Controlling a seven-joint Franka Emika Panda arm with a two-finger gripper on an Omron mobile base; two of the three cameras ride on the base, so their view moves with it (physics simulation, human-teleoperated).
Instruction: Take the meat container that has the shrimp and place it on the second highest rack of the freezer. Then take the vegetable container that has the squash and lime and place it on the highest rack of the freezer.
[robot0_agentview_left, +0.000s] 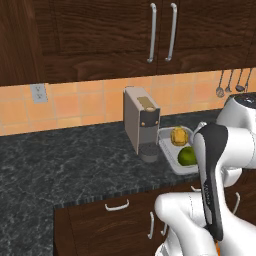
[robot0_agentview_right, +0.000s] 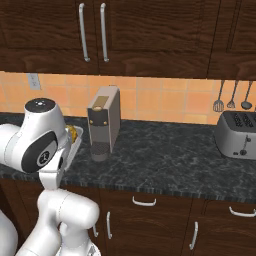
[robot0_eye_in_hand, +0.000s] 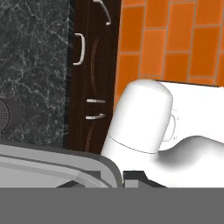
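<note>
The vegetable container (robot0_agentview_left: 170, 152) is a grey tray held in my gripper over the dark counter, just right of the coffee machine. It holds the bumpy yellow squash (robot0_agentview_left: 179, 136) and the round green lime (robot0_agentview_left: 187, 156). From the right side, the tray (robot0_agentview_right: 76, 145) and squash (robot0_agentview_right: 73, 133) peek out behind my arm. My arm folds down low in front of the counter. In the hand view my gripper (robot0_eye_in_hand: 109, 183) is shut on the rim of a grey tray (robot0_eye_in_hand: 57, 159), the vegetable container. Its inside is hidden there. The freezer is out of view.
A grey coffee machine (robot0_agentview_left: 141, 122) stands mid-counter, and a toaster (robot0_agentview_right: 237, 134) sits at the far right under hanging utensils (robot0_agentview_right: 231, 97). Dark drawers and doors (robot0_agentview_left: 117, 205) run below the counter edge. Orange floor tiles (robot0_eye_in_hand: 166, 39) lie beneath the hand.
</note>
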